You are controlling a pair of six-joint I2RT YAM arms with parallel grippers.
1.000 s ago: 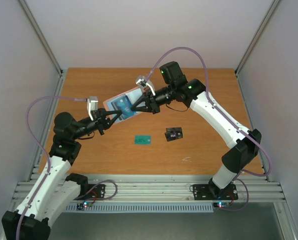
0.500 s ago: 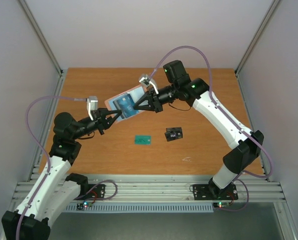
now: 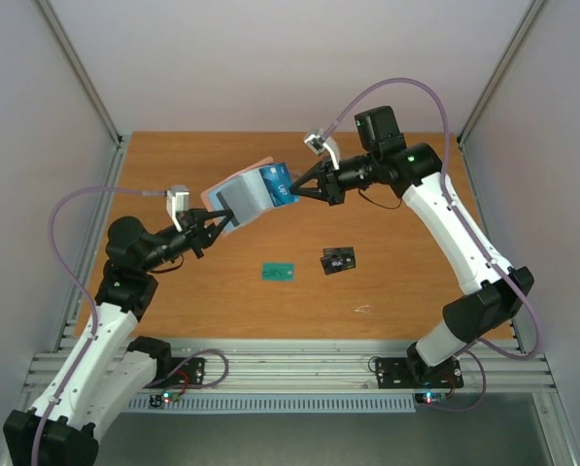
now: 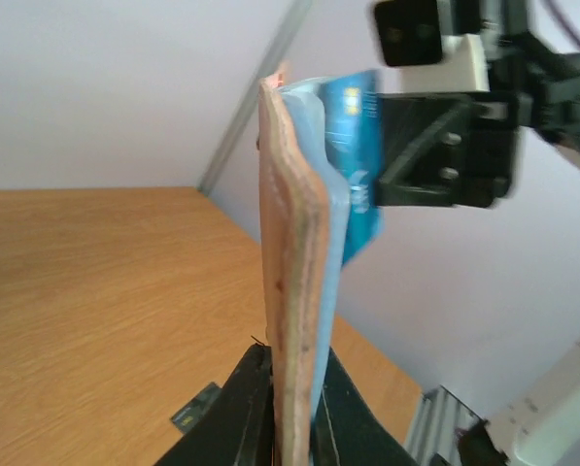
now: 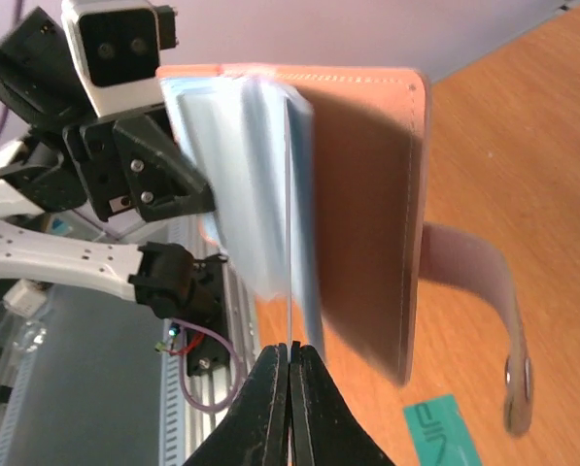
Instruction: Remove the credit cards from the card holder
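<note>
Fingers (image 5: pixel 268 413) pinch blue card (image 3: pixel 276 182) edgewise, beside holder (image 3: pixel 233 200), midair.

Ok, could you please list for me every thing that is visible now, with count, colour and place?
card holder: 1, tan-pink outside, light blue inside, held in the air above the table
blue card: 1, blue, sticking out of the card holder
green card: 1, green, flat on the table, near the middle
black cards: 2, black with white marks, on the table beside the green card
table: 1, brown wood, under everything
left gripper: 1, black, shut on the card holder
right gripper: 1, black, shut on the blue card
</note>
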